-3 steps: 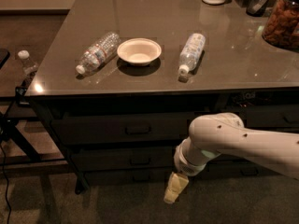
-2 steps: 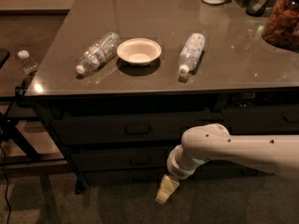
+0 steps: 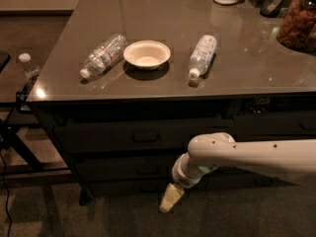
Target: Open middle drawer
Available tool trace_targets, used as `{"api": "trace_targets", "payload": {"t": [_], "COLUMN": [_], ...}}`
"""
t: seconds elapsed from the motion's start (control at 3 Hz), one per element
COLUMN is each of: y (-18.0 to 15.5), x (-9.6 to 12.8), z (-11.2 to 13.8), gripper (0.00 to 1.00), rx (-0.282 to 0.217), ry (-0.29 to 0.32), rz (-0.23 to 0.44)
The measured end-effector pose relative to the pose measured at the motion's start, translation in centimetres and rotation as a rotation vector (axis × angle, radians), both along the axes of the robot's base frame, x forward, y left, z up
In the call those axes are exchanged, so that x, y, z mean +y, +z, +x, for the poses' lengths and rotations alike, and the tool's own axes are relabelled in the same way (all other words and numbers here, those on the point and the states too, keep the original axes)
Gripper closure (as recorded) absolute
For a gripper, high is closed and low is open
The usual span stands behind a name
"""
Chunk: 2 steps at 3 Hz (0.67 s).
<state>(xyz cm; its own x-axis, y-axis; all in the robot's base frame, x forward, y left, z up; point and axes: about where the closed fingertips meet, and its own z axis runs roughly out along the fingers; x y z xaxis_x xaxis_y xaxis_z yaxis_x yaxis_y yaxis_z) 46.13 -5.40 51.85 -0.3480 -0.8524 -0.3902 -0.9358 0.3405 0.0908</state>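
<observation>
Reaching in from the right, the white arm (image 3: 256,159) runs nearly level below the table (image 3: 247,73) edge, bends at the wrist and points the gripper (image 3: 170,199) down and left, low before the drawer fronts. Whether it is parted or closed I cannot tell. The middle drawer (image 3: 108,169) looks shut, its handle (image 3: 148,170) just above-left of the gripper.

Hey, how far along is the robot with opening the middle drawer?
Done: nothing yet. The middle drawer looks shut, with no interior showing. In hand: the end effector hangs low in front of the cabinet, below and to the right of the drawer's pull handle, not touching it. Left: rise to the handle, take hold of it and pull the drawer out.
</observation>
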Motion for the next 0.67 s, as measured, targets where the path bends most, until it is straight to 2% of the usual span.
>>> {"api": "trace_targets", "payload": {"t": [0.33, 0.67], "y": [-5.18, -5.31], "x": [2.15, 2.21], "z": [4.17, 4.19], "gripper": [0.0, 0.0], "rx": [-0.012, -0.012], "ry": [-0.043, -0.044], "rz": [0.056, 0.057]}}
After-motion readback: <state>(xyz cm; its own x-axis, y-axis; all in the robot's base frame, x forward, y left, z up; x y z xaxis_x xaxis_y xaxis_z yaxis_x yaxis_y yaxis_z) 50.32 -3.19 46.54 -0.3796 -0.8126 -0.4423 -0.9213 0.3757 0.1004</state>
